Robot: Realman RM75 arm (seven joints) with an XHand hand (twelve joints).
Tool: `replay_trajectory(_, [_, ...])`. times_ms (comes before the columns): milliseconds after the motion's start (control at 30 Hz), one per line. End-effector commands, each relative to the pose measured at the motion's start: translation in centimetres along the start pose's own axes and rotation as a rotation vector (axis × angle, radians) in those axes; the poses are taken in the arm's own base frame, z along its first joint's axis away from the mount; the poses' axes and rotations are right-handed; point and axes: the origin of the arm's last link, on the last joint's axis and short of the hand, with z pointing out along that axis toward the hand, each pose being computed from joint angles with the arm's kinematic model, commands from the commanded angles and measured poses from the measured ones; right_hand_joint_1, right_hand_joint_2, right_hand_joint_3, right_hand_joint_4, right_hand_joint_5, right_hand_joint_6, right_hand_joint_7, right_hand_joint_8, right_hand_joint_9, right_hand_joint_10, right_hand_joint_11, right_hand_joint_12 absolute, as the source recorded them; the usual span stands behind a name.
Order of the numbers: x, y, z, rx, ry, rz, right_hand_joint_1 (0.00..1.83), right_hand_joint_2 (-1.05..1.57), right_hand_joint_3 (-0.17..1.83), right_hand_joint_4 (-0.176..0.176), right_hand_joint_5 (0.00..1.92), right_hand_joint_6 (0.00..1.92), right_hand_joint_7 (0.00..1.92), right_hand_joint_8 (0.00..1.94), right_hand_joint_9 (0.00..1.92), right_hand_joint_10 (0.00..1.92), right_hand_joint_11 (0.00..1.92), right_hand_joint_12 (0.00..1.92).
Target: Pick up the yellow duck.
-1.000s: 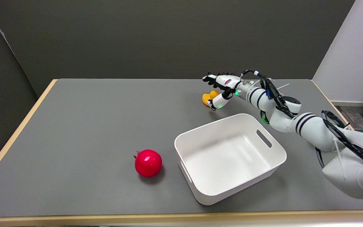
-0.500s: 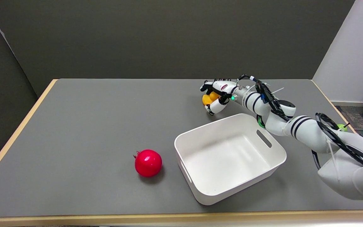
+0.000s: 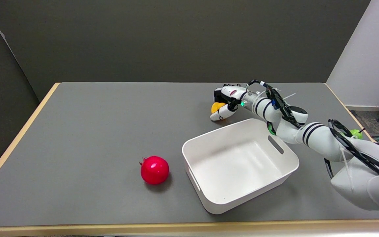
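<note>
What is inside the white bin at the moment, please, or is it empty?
Empty. The white bin shows only its bare white floor; the yellow duck is outside beyond it, at the right hand, and the pomegranate lies left of it.

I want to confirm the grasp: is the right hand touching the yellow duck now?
Touching. The head view shows the right hand wrapped around the yellow duck, fingers above and thumb below, with no visible gap.

The bin [image 3: 240, 164] sits on the table [image 3: 87, 131], toward its right half. The pomegranate [image 3: 154, 170] lies on the table left of the bin, apart from it. Behind the bin's far rim, near it, lies the duck [image 3: 216, 107], with the robot hand [image 3: 226, 100] closed around it.
</note>
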Motion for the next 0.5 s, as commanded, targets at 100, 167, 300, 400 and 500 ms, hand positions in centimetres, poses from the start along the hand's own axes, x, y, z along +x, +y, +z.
replay_trajectory(100, [0.0, 0.3, -0.5, 0.017, 0.023, 0.031, 1.14, 1.33, -0.03, -0.125, 0.47, 1.63, 0.78, 1.46, 0.73, 1.32, 0.37, 1.92])
replay_trajectory(167, [0.2, 0.2, -0.6, 0.024, 0.033, 0.037, 1.14, 1.33, -0.03, -0.129, 0.47, 1.62, 0.78, 1.47, 0.73, 1.33, 0.37, 1.92])
replay_trajectory(300, [3.2, 0.5, -1.4, 0.042, 0.119, 0.040, 1.14, 1.32, -0.01, -0.135, 0.48, 1.61, 0.79, 1.47, 0.74, 1.33, 0.38, 1.92])
replay_trajectory(400, [7.5, 0.5, -3.4, 0.059, 0.243, -0.046, 1.15, 1.31, 0.00, -0.142, 0.48, 1.61, 0.80, 1.46, 0.75, 1.33, 0.41, 1.91])
replay_trajectory(500, [11.0, 1.1, -6.1, 0.047, 0.349, -0.099, 1.15, 1.33, -0.03, -0.144, 0.47, 1.61, 0.78, 1.49, 0.76, 1.34, 0.44, 1.92])
